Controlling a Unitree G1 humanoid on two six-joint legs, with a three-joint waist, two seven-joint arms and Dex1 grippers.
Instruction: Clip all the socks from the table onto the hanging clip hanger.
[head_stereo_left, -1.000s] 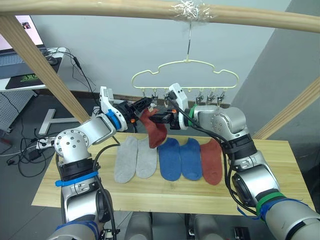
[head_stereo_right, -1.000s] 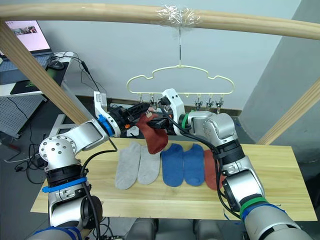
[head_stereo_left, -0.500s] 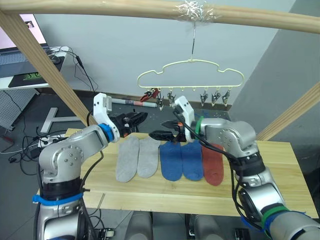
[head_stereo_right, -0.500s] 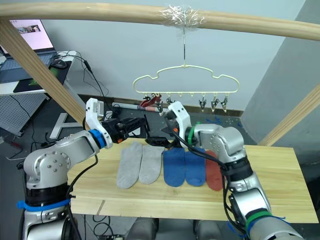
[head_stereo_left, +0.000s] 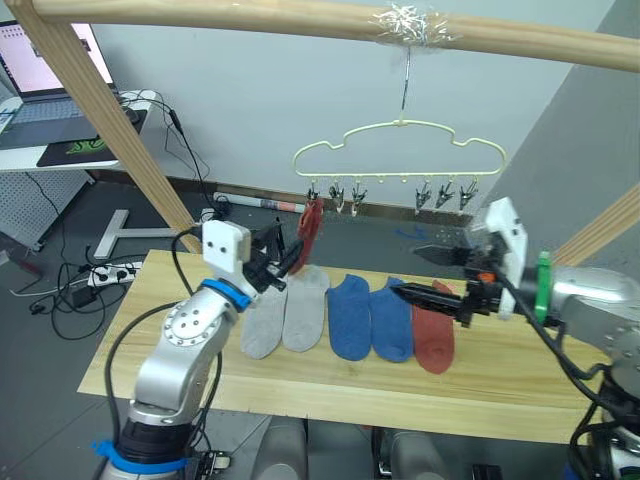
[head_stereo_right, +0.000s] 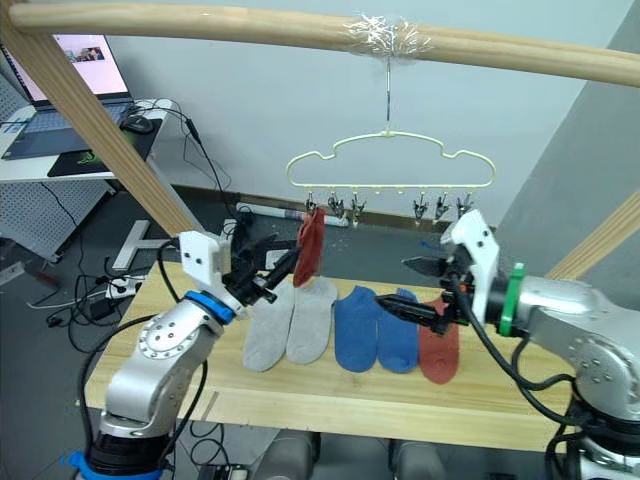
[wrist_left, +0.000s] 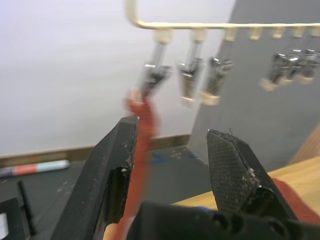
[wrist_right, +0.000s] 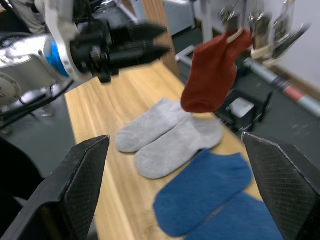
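— Left gripper (head_stereo_left: 283, 258) is spread and empty in the left eye view, just beside the rust sock (head_stereo_left: 311, 228) pinned on the clip hanger (head_stereo_left: 400, 152). Right gripper (head_stereo_left: 432, 272) gapes wide above the table (head_stereo_left: 520, 375).

— And what remains?

— In the right eye view I count two grey socks (head_stereo_right: 290, 322), two blue socks (head_stereo_right: 378, 328) and one red sock (head_stereo_right: 439, 349) flat on the planks, side by side.

— Wrist views?

— Left wrist: my fingers (wrist_left: 116, 170) parted below the metal clips (wrist_left: 188, 77). Right wrist: jaws wide over the grey pair. I judge the knit light and floppy, so I'd pinch a cuff edge.
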